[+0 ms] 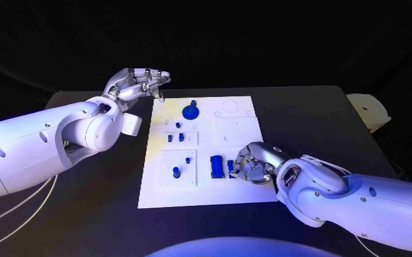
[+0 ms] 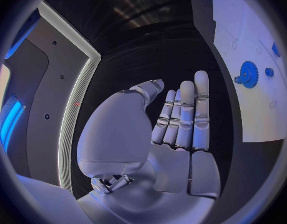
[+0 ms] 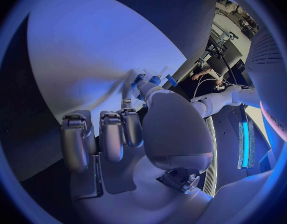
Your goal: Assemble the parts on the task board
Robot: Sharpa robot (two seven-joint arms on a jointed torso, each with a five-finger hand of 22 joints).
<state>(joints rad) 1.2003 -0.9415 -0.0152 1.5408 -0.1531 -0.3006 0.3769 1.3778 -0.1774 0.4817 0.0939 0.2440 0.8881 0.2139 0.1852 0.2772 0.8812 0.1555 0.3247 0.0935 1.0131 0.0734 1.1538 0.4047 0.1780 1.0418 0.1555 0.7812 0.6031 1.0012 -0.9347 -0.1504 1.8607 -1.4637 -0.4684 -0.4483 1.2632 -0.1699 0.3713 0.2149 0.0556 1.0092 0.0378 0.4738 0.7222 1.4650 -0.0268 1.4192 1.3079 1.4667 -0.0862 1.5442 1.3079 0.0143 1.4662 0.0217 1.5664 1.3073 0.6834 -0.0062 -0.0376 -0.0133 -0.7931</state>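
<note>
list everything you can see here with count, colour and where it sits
task board: one, white, middle of the black table
gear: one, blue, round, far end of the board, left of centre
small parts: several, blue, some standing in the left-hand panels of the board; exact count too small to tell
block: one, blue, oblong, near end of the board beside the right hand
table: one, black, under the board
pale object: one, off-white, at the table's far right edge; what it is cannot be told
left hand: one, silver, above the table off the board's far left corner, holding nothing
right hand: one, silver, fingers curled down on the board's near right part at small blue pieces; grasp unclear
</note>
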